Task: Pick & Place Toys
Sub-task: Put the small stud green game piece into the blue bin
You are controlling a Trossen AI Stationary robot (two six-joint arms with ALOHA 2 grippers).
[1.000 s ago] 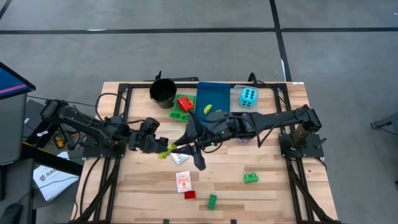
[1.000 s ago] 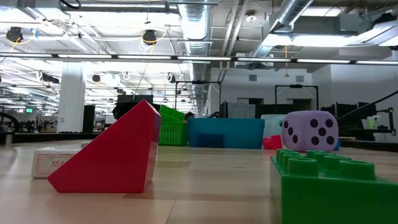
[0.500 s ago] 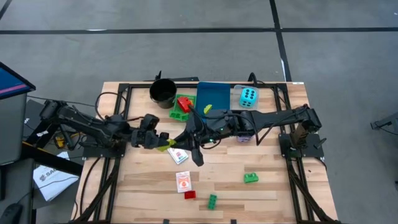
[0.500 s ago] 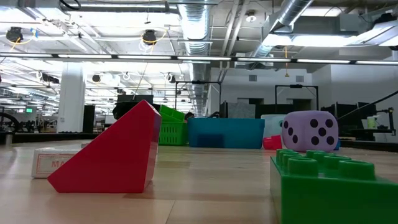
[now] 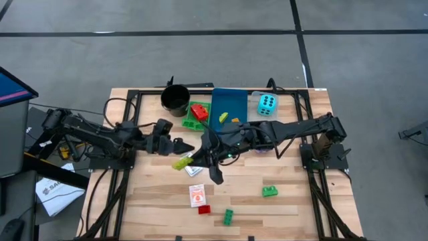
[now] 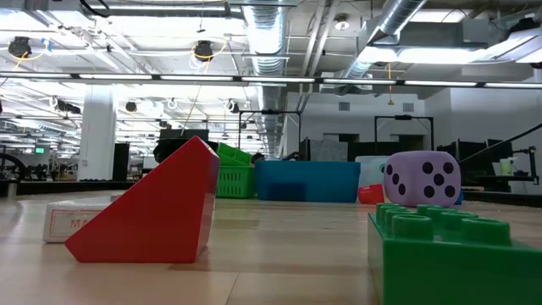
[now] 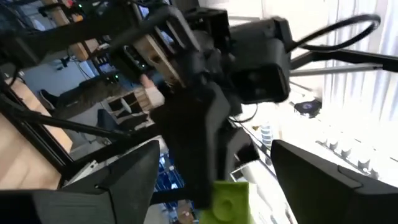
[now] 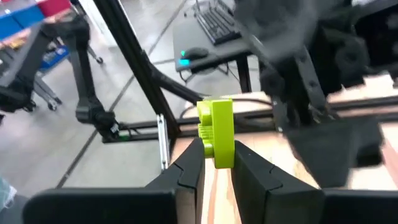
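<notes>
I find the yellow-green brick (image 5: 182, 163) left of centre in the high frame, pinched between the fingers of the right gripper (image 5: 189, 159); the right wrist view confirms it, the brick (image 8: 216, 132) standing upright between that gripper's two dark fingertips (image 8: 194, 163). The left gripper (image 5: 179, 145) sits just up and left of the brick with its fingers spread and holds nothing; in the left wrist view I see the brick (image 7: 225, 200) between its two splayed fingers (image 7: 134, 171), apart from both. Just below the brick lies a white card pack (image 5: 194, 170), and another (image 5: 197, 195) lower down beside a red brick (image 5: 204, 209). Two green bricks (image 5: 270, 191) lie at lower right of centre. The cyan die (image 5: 267, 104) rests at upper right, beside the blue tray (image 5: 227, 102). The purple die (image 6: 422, 179) appears right of centre in the low view.
</notes>
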